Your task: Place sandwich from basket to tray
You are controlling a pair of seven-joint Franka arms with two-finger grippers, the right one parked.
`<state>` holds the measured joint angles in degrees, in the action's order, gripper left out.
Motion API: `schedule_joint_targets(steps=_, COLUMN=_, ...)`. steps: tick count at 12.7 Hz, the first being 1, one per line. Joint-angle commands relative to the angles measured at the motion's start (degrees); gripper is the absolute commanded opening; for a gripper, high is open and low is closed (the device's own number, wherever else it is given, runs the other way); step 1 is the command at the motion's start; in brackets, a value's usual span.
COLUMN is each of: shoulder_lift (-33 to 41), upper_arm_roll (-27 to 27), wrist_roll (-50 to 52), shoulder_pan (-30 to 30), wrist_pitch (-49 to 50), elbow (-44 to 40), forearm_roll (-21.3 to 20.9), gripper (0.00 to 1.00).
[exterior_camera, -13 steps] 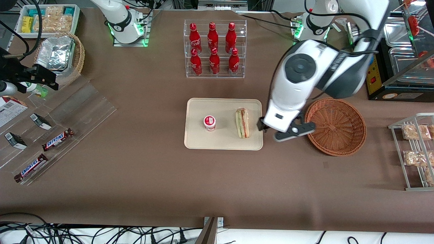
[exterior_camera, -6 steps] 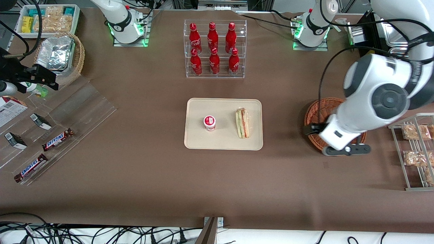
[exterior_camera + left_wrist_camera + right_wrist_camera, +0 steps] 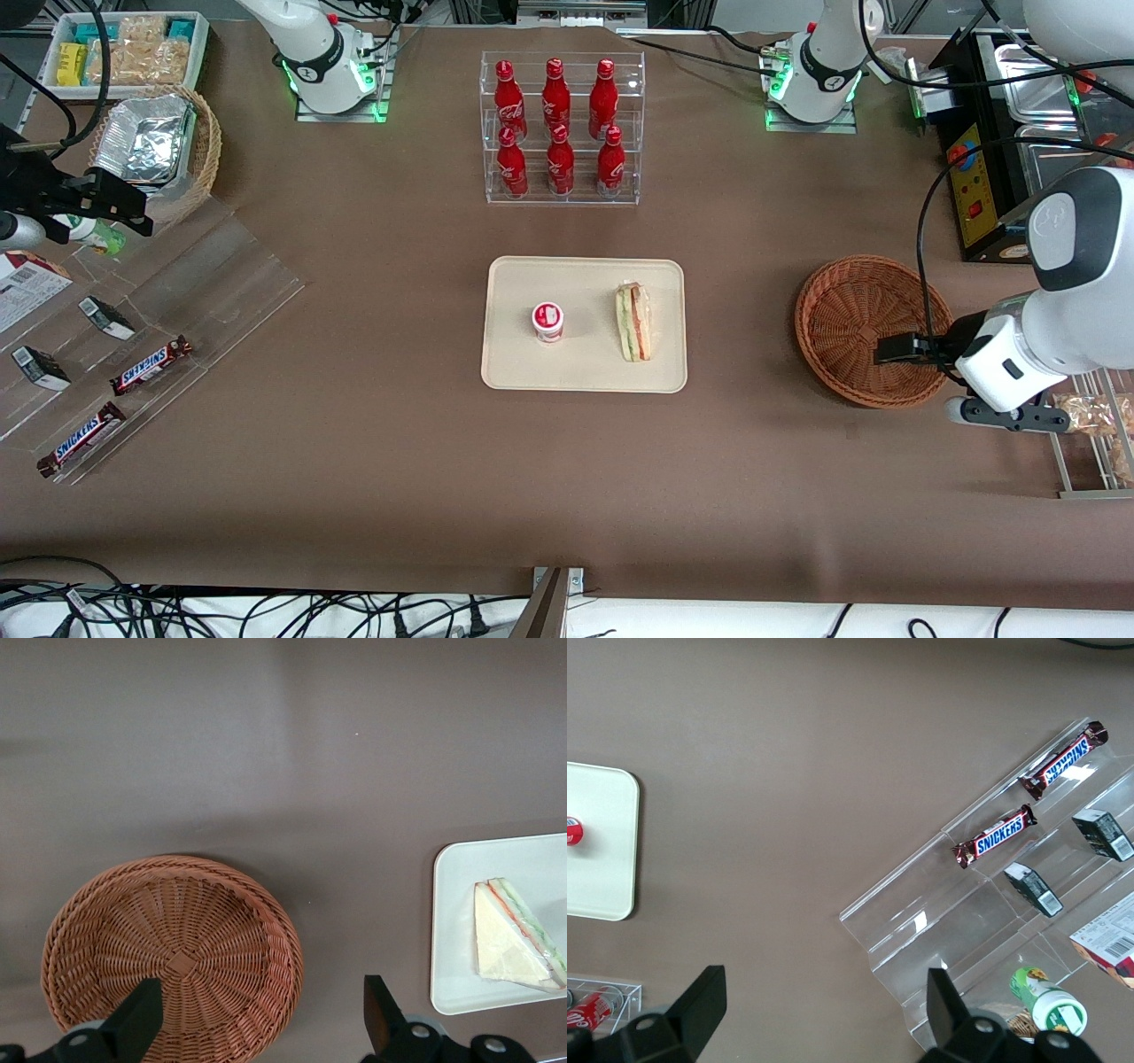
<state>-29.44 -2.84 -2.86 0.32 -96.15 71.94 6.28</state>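
The gripper (image 3: pixel 895 348) hangs with fingers (image 3: pixel 137 1023) spread and holding nothing, above the edge of the basket (image 3: pixel 864 306) nearest the working arm's end of the desk (image 3: pixel 399 461); the basket holds nothing. The sandwich (image 3: pixel 633 322) lies on the working arm's side of the tray (image 3: pixel 585 377), beside a small red-and-white cup (image 3: pixel 547 321). The placement looks done, so the step in hand is judged a clean retreat, best made high and clear of the wicker rim.

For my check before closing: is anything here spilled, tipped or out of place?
Nothing stands out. The sandwich lies on the tray, the basket is empty and the hand hangs open above it.
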Motion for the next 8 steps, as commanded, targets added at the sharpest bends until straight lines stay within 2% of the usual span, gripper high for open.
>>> schedule_joint_targets(steps=1, shoulder_lift=-0.4, upper_arm_roll=1.3, wrist_roll=-1.1, shoulder_pan=-1.7, wrist_pitch=0.0, elbow=-1.4, forearm_roll=0.8, gripper=1.00)
schedule_joint_targets(steps=4, shoulder_lift=0.1, upper_arm_roll=1.4, wrist_roll=-0.6, shoulder_pan=-2.2, wrist_pitch=0.2, elbow=-1.4, forearm_roll=-3.8, gripper=1.00)
schedule_joint_targets(steps=8, shoulder_lift=3.2, upper_arm_roll=1.6, wrist_roll=-0.4, shoulder_pan=-1.6, wrist_pitch=2.6, elbow=-0.7, forearm_roll=-4.9, gripper=1.00)
